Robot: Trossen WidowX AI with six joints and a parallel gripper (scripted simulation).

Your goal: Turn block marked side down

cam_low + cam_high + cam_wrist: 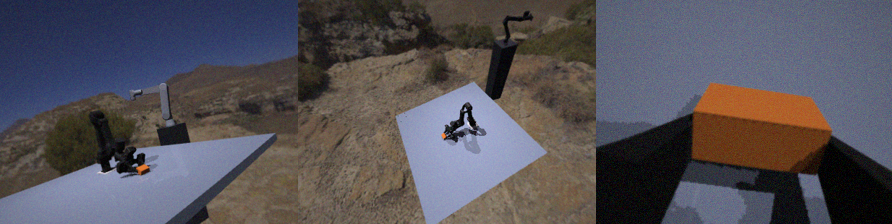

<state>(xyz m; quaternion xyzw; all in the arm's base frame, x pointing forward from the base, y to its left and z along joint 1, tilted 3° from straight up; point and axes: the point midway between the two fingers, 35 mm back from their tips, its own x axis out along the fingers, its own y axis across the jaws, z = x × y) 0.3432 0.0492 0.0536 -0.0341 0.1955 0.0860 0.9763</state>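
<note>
Claw (445,136) (140,166) (758,131) gripping the orange rectangular block (443,136) (143,169) (758,122), we should finish rolling it gently, then lower it flat before releasing.

behind the desk you see a second arm (517,18) (164,101), dark from the top and pale grey in the exterior view, mounted on a tall black pedestal (501,69) (173,134). beyond it, you find brown rocky ground (352,162) (267,181) and green scrub. in the exterior view, note a broad bush (65,144) at left, hills (224,87) and a deep blue sky (145,40).
</note>
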